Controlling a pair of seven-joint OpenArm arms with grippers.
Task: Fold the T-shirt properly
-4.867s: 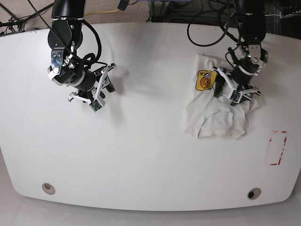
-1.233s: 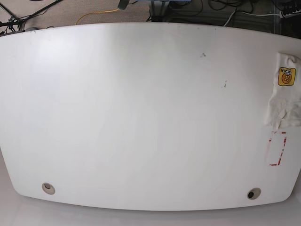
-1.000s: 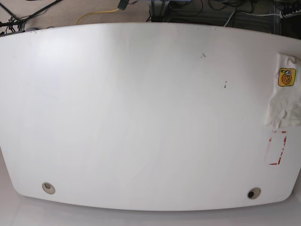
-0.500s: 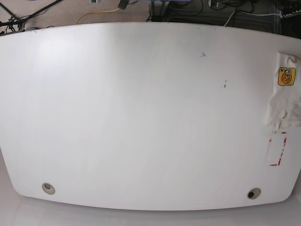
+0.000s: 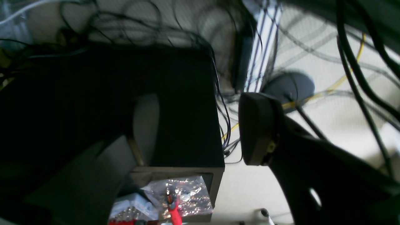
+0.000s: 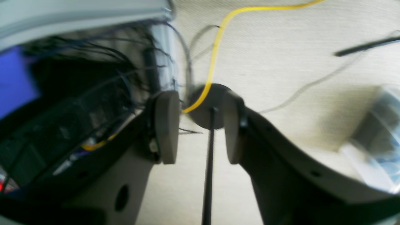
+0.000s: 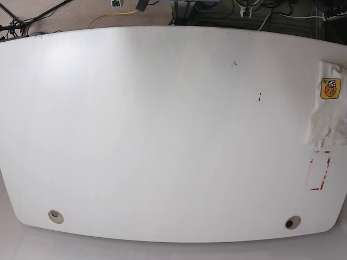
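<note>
I am holding both my arms off the table, so neither is showing in the base view, and my wrist cameras are looking at the floor and the tangle of cables behind it. My right gripper is standing with its two dark grey pads apart and nothing between them; a yellow cable and a thin black rod are only passing behind the gap. My left gripper is likewise gaping wide, one dark finger clear on the right of the view and the other dim in shadow on the left, gripping nothing, with a dark box beyond. The T-shirt is lying crumpled at the far right edge of the table, partly cut off by the picture's border, its orange-yellow graphic facing up. Just below it, red tape marks are outlining a rectangle on the tabletop.
</note>
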